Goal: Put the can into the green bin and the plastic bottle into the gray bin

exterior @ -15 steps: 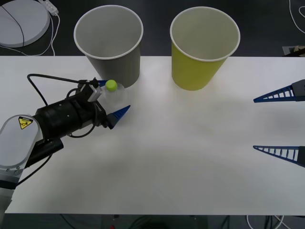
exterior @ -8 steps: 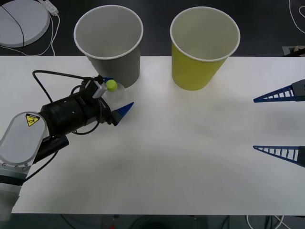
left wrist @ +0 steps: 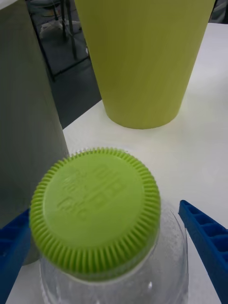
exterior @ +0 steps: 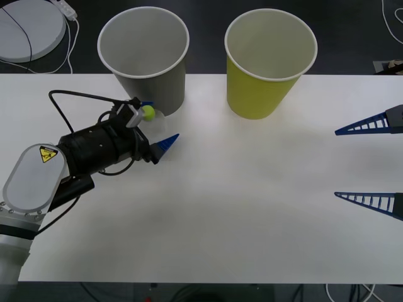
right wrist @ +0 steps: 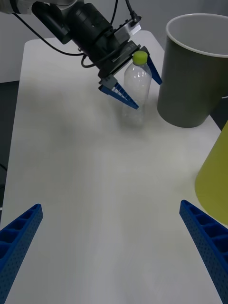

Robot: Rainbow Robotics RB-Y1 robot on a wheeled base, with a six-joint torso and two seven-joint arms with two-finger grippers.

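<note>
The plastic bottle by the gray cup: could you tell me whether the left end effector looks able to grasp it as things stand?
Probably yes. The left end effector is open with its fingers on either side of the upright plastic bottle, nothing between them. The gray bin stands close behind.

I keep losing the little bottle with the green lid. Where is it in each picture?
Front view: the plastic bottle stands on the table at left, between the left gripper's fingers, just in front of the gray bin.
Right wrist view: the bottle stands far across the table, beside the gray bin.
Left wrist view: its green cap sits close up between the blue fingers.
Shared landmark: the gray bin.
</note>
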